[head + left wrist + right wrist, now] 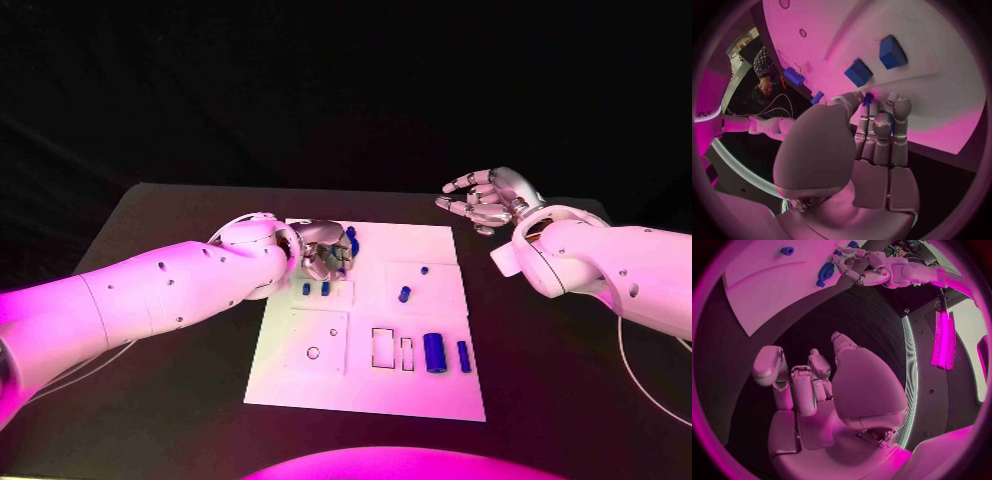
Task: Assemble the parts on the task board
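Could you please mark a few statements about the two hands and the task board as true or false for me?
1. The left hand is over the far part of the task board. True.
2. The right hand is holding a blue part. False: it holds nothing, its fingers are apart, and it hangs off the board above the black table.
3. A small blue part sits at the left hand's fingertips. True, as the left wrist view shows.
4. The blue cylinder near the board's near edge stands upright in a hole. False: it lies flat beside a thinner blue bar.
5. The board carries no cut-outs. False: a rectangular slot is visible.
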Controlling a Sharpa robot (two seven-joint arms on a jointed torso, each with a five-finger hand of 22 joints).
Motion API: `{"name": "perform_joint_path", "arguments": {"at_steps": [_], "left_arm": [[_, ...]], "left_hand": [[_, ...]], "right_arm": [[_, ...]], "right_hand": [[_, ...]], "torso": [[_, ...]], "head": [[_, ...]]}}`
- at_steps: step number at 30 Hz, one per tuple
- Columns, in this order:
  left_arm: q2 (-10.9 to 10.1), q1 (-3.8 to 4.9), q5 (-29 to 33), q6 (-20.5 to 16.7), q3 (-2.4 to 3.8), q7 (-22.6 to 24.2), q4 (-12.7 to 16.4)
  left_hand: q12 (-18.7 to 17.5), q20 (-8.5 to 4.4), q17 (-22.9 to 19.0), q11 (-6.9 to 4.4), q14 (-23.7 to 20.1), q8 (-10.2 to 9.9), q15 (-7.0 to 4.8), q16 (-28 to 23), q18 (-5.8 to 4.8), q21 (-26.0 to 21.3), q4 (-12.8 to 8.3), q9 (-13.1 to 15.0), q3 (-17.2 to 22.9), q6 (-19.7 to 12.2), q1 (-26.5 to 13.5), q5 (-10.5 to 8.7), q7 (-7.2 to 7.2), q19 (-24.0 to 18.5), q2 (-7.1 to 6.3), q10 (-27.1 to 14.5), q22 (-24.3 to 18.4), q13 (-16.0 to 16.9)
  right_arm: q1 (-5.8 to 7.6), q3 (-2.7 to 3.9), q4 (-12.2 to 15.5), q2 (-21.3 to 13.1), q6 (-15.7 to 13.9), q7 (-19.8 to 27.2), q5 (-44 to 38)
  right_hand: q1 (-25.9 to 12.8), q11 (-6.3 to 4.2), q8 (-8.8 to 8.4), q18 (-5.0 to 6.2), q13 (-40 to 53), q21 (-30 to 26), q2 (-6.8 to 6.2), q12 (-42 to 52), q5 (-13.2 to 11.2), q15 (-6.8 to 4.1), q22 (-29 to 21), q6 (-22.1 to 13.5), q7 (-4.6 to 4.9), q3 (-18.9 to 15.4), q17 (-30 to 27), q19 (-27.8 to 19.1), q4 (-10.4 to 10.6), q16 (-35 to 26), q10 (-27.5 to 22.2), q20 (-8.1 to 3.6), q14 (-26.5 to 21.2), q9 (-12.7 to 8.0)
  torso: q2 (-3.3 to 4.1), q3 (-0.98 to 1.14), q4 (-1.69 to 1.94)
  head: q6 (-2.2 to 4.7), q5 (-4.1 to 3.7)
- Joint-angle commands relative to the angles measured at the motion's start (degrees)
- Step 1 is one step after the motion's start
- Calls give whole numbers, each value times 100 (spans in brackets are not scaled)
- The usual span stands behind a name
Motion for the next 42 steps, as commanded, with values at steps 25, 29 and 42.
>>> {"name": "perform_joint_path", "arguments": {"at_steps": [25,29,42], "left_arm": [[46,-3,-14,-157,-5,-7,-44],[37,-3,21,-244,-4,20,-36],[-97,-3,167,-490,50,131,137]], "left_hand": [[-71,-175,970,-212,848,-231,-192,533,-231,806,-647,25,709,611,66,-50,-12,566,177,764,970,-52],[-102,-169,986,-204,868,-266,-185,538,-236,820,-647,28,721,606,-4,-57,-9,578,167,770,993,-54],[-134,-164,1027,-200,907,-284,-182,553,-252,868,-678,44,745,646,-47,-59,-12,635,162,818,1068,-51]], "right_arm": [[-3,1,7,2,27,73,-40],[-3,1,7,3,26,76,-40],[-3,1,5,5,21,88,-48]], "right_hand": [[-35,-43,26,38,6,-16,7,13,-20,-42,9,-15,-39,35,164,14,-1,-34,21,-28,279,-7],[-35,-43,26,38,6,-16,7,13,-20,-42,9,-15,-39,35,164,14,-1,-34,21,-28,279,-7],[-35,-43,26,38,6,-16,7,13,-20,-42,9,-15,-39,35,164,14,-1,-34,21,-28,279,-7]], "torso": [[-3,1,1],[-2,1,3],[-4,2,3]], "head": [[9,-11],[13,-11],[45,-10]]}}
